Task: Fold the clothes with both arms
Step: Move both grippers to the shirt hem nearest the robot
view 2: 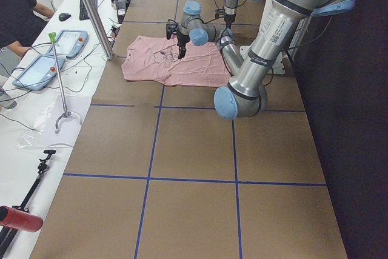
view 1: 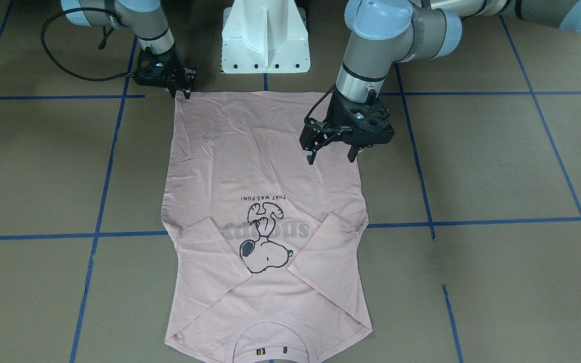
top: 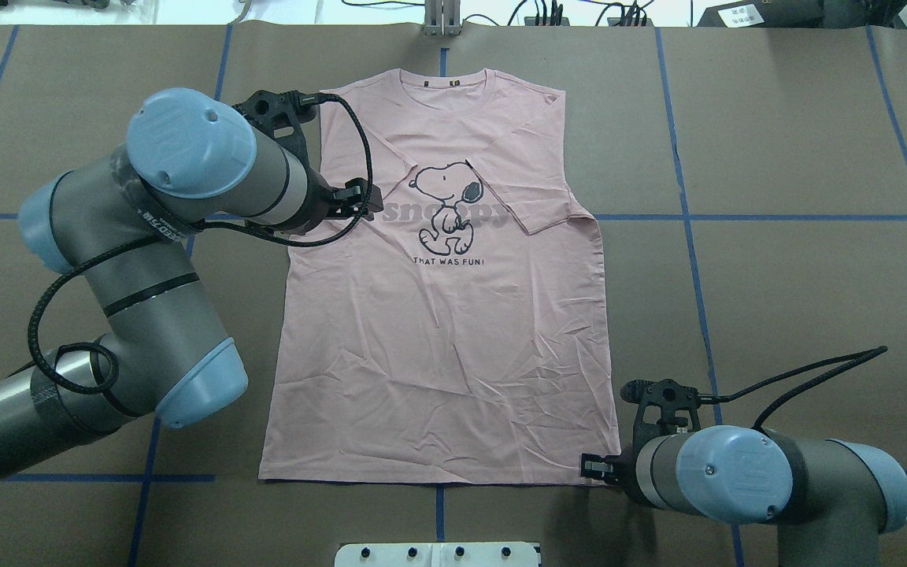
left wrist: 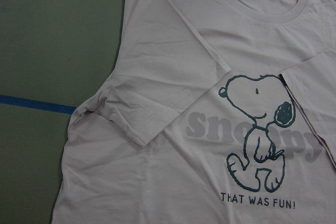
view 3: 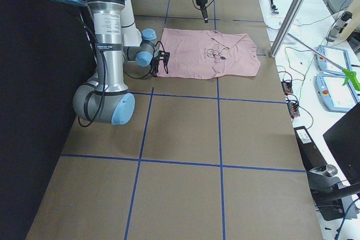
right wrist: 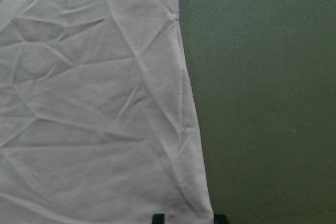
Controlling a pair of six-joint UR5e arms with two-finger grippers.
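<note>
The pale pink T-shirt (view 1: 250,166) lies flat and print-up on the brown tabletop (view 1: 497,166). Its hem is toward the white pedestal (view 1: 265,35) and its collar (view 1: 273,348) is at the far end. Both sleeves are folded inward over the chest, one lapping the Snoopy print (view 1: 263,242).

The front-facing view is the one that shows the left fingers (view 1: 311,154) plainly. They are spread wide apart, point down, hold nothing, and hang above the shirt's side edge on the robot's left. In the overhead view the left arm (top: 186,197) hides most of this, and the left wrist camera shows no fingers at all, only the print, the lettering and a folded sleeve (left wrist: 157,103).

The right fingers (view 1: 188,92) sit low at the hem corner on the robot's right. Only the right wrist camera shows the detail: two black tips a little apart at the frame's bottom, with the fabric's corner edge between them. The overhead view shows the right arm (top: 737,472) level with the hem.
</note>
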